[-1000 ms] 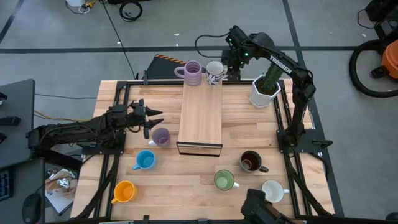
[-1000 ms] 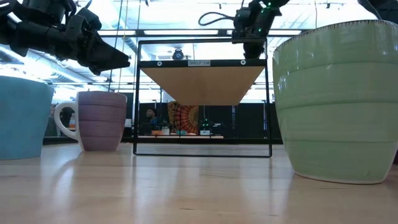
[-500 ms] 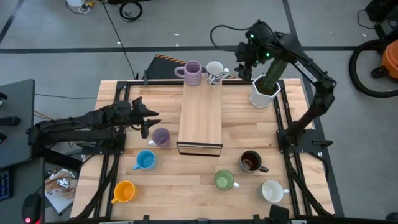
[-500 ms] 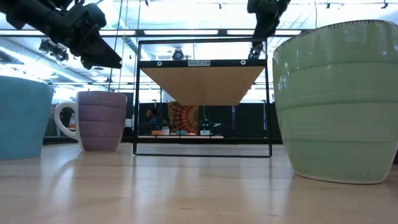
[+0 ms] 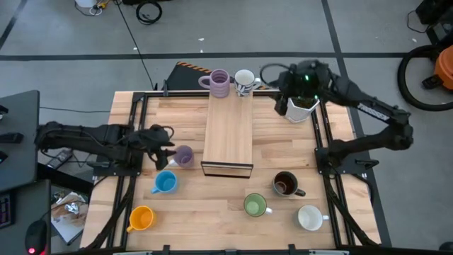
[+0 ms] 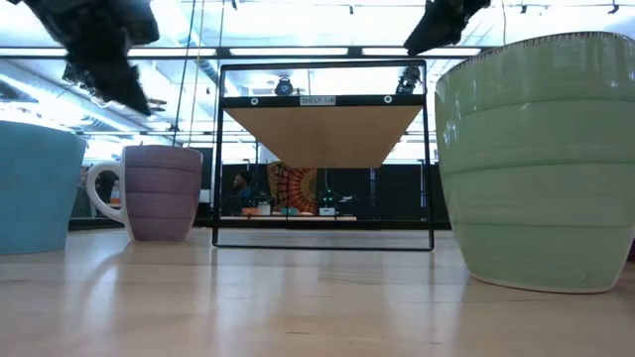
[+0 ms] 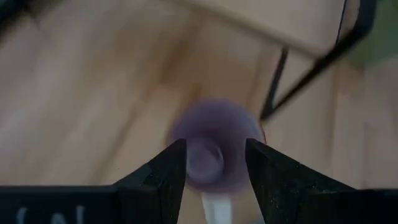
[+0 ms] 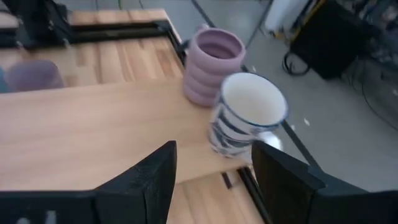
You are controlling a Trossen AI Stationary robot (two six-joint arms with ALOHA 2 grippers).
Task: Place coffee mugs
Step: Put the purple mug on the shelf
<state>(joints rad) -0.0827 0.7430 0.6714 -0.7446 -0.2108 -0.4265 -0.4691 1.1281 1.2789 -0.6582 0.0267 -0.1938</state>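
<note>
The left fingers, open w/ nothing in them, are hanging over the lilac mug on the bench at 9 o'clock of the shelf, & should be going straight down, rim btwn both fingers, before squeezing.

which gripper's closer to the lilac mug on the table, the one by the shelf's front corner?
Left. The left gripper hangs just beside the lilac mug, jaws open toward it. The right gripper is far off at the table's back edge, near the white mug on the shelf.

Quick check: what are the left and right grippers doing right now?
Left gripper: open, empty, above the lilac mug on the table.
Right gripper: open, empty, near the white mug on the shelf.
</note>
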